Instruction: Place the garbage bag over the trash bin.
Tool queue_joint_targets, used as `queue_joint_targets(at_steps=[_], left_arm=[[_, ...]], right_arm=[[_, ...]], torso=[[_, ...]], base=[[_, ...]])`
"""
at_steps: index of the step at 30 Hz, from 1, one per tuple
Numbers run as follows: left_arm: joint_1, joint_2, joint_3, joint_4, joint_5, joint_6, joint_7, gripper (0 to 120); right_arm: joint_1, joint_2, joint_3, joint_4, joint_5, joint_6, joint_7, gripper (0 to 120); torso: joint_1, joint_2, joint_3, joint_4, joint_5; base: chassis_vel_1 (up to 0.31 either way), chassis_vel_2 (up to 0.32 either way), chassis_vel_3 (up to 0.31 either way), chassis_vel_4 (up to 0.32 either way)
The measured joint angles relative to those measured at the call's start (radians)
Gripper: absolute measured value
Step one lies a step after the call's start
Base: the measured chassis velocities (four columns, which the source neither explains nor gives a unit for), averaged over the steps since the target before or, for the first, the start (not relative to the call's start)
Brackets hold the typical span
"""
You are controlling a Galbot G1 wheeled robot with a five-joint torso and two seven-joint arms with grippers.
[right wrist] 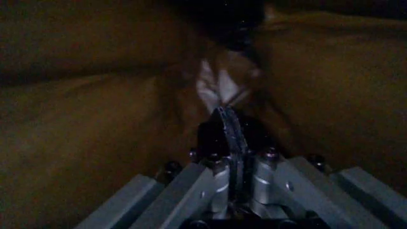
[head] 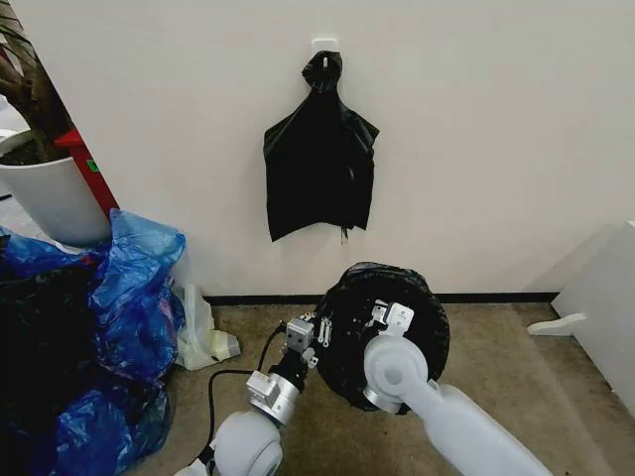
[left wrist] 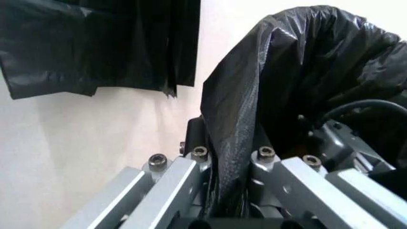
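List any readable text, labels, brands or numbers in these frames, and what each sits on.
None is readable in any view.
Red stand by the planter pot: one small green mark, too small to read.
Garbage bag, hanging black bags, blue bags: no print visible.
Left gripper and right gripper, both pinching bag plastic: bare metal and screws, no markings visible.

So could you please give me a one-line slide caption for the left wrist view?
Left end effector shut on the garbage bag at its edge, bundle of black bags hanging on the wall behind.
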Motion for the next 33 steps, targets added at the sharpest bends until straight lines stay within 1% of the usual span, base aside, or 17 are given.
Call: queue_joint_targets(at_steps=[6, 11, 20, 27, 30, 33], left_arm=[[0.008, 0.008, -0.003, -0.015, -0.001, 0.0, 0.0, 4], [0.033, 0.015, -0.013, -0.045, -0.008, -0.007, 0.022, 4], [0.047, 0.015, -0.014, -0.068, -0.027, -0.009, 0.054, 4], [0.049, 0.01, -0.01, -0.07, -0.033, -0.009, 0.064, 4], [0.039, 0.001, -0.009, -0.052, -0.03, -0.007, 0.046, 4], [0.029, -0.006, -0.009, -0.034, -0.029, -0.001, 0.025, 4]], right_arm=[[-0.002, 0.004, 0.041, -0.041, 0.007, -0.001, -0.006, 0], [0.022, 0.005, 0.078, -0.094, 0.028, -0.008, -0.028, 0], [0.031, 0.008, 0.098, -0.139, 0.024, -0.015, -0.057, 0], [0.015, -0.003, 0.111, -0.131, 0.017, -0.019, -0.071, 0], [0.001, -0.017, 0.096, -0.078, 0.019, -0.022, -0.064, 0], [-0.013, -0.026, 0.071, -0.031, 0.02, -0.028, -0.059, 0]], torso=[[0.0, 0.0, 0.0, -0.0002, 0.0], [0.0, 0.0, 0.0, -0.0002, -0.0001], [0.0, 0.0, 0.0, -0.0001, 0.0], [0.0, 0.0, 0.0, -0.0001, 0.0001], [0.0, 0.0, 0.0, -0.0003, -0.0003], [0.0, 0.0, 0.0, 0.0, 0.0]], base=[[0.0, 0.0, 0.0, 0.0], [0.0, 0.0, 0.0, 0.0], [0.0, 0.0, 0.0, 0.0], [0.0, 0.0, 0.0, 0.0], [0.0, 0.0, 0.0, 0.0], [0.0, 0.0, 0.0, 0.0]])
